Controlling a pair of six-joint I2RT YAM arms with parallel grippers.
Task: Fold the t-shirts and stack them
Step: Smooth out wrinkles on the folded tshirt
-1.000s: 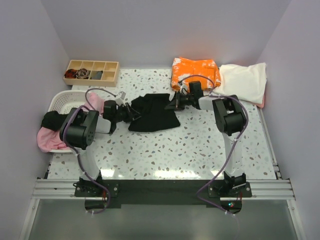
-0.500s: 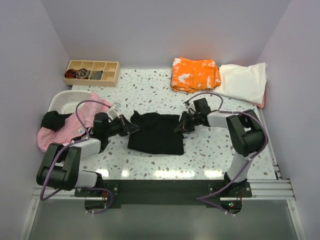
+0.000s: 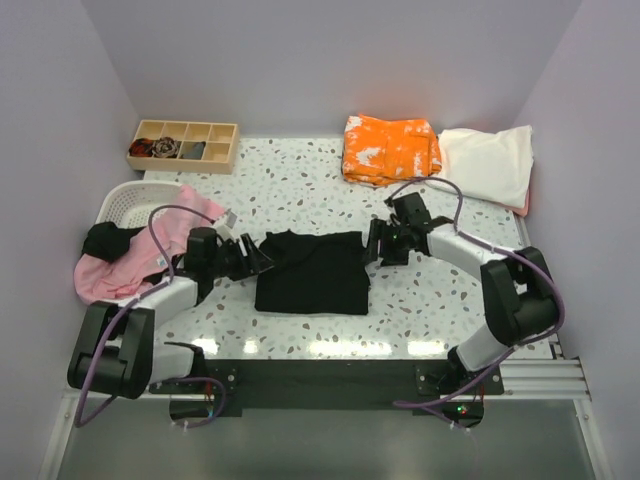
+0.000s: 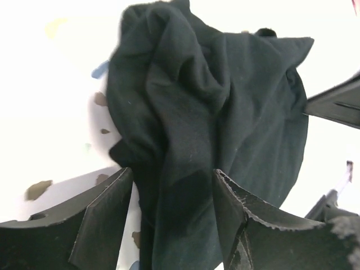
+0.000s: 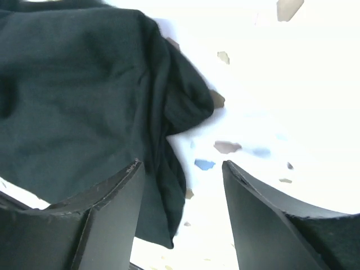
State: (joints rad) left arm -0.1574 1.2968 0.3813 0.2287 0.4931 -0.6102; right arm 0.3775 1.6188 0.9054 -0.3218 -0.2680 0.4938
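The black t-shirt (image 3: 312,272) lies folded into a rough rectangle in the middle of the table. My left gripper (image 3: 262,258) is low at its left edge, open, with bunched black cloth (image 4: 185,112) loose between the fingers (image 4: 107,208). My right gripper (image 3: 372,248) is at the shirt's right edge, also open, astride the hem (image 5: 163,169) and bare table. At the back right sits a folded orange white-blotched t-shirt (image 3: 390,148) with a cream one (image 3: 488,163) beside it. A pink t-shirt (image 3: 120,262) hangs over the basket at the left.
A white slotted basket (image 3: 125,197) at the left holds the pink shirt and a dark cloth (image 3: 100,240). A wooden compartment tray (image 3: 185,143) stands at the back left. Walls close in the table on three sides.
Both grippers drew the whole black t-shirt toward the near side. Both then opened and let go of the cloth.
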